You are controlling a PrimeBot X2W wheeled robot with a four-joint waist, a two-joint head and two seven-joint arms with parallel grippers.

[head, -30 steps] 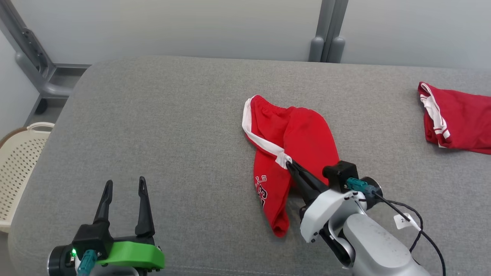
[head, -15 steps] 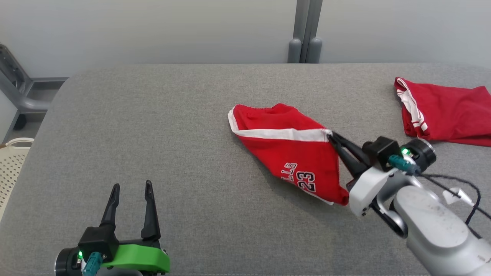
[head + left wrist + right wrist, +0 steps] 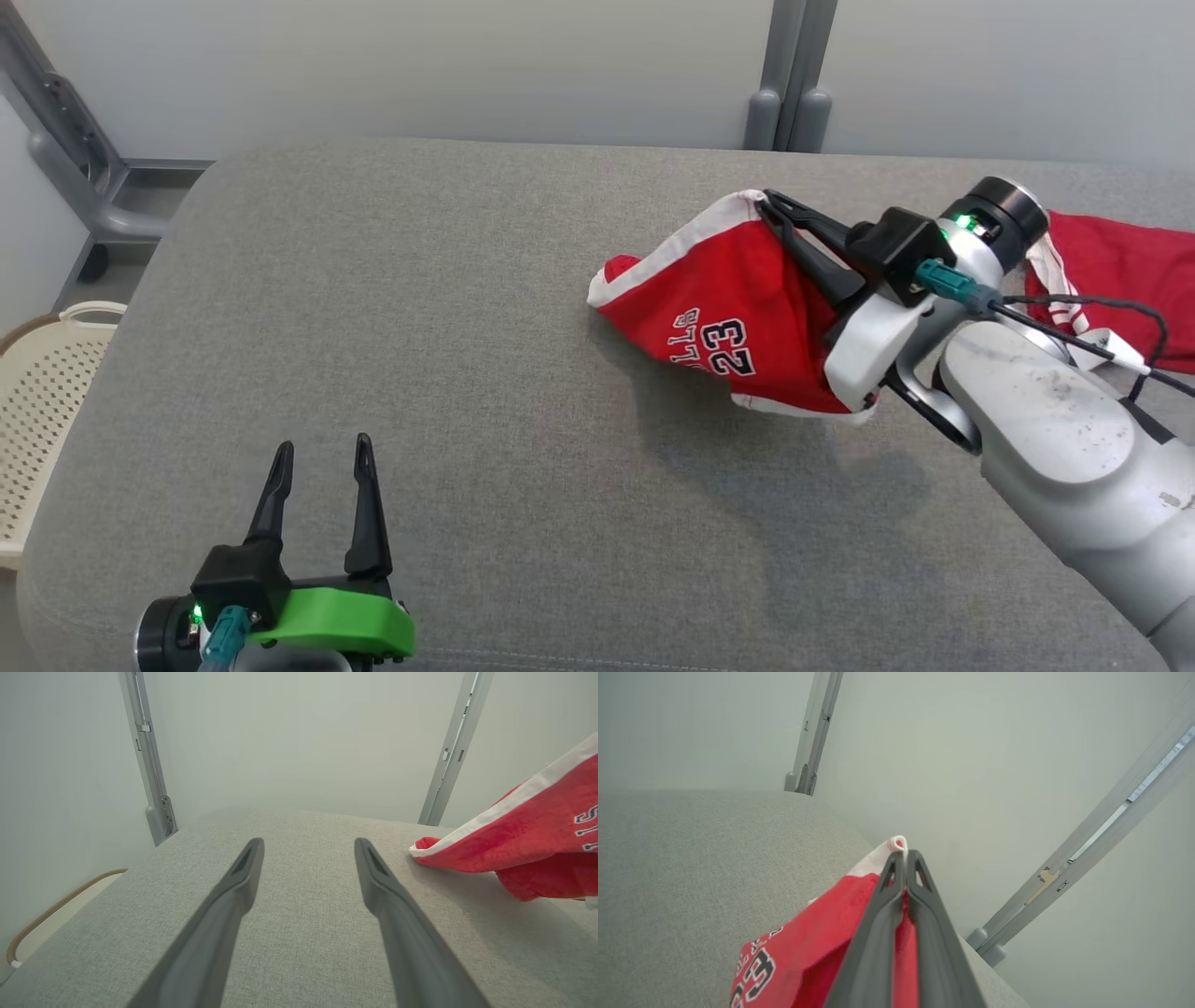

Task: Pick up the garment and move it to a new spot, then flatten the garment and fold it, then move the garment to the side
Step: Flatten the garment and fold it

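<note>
The garment [image 3: 738, 313] is a pair of red shorts with white trim and a "23" print. It hangs lifted at the right of the grey table [image 3: 448, 355], its lower left end still touching the surface. My right gripper [image 3: 771, 200] is shut on the garment's white-trimmed corner, which pokes out past the fingertips [image 3: 900, 855] in the right wrist view, above the red cloth [image 3: 803, 961]. My left gripper [image 3: 322, 453] stands open over the table's near left, nothing between its fingers [image 3: 243, 877]; the garment [image 3: 523, 835] shows at its right.
A second red garment with white stripes [image 3: 1130, 280] lies at the table's far right, behind my right forearm. A cream perforated basket [image 3: 42, 401] stands on the floor left of the table. Grey metal posts [image 3: 789, 75] rise behind the far edge.
My right gripper has lifted the garment's corner up and toward the far side, so the shorts went from lying on the table to hanging partly lifted. The head camera shifted. The left gripper has stayed put.
</note>
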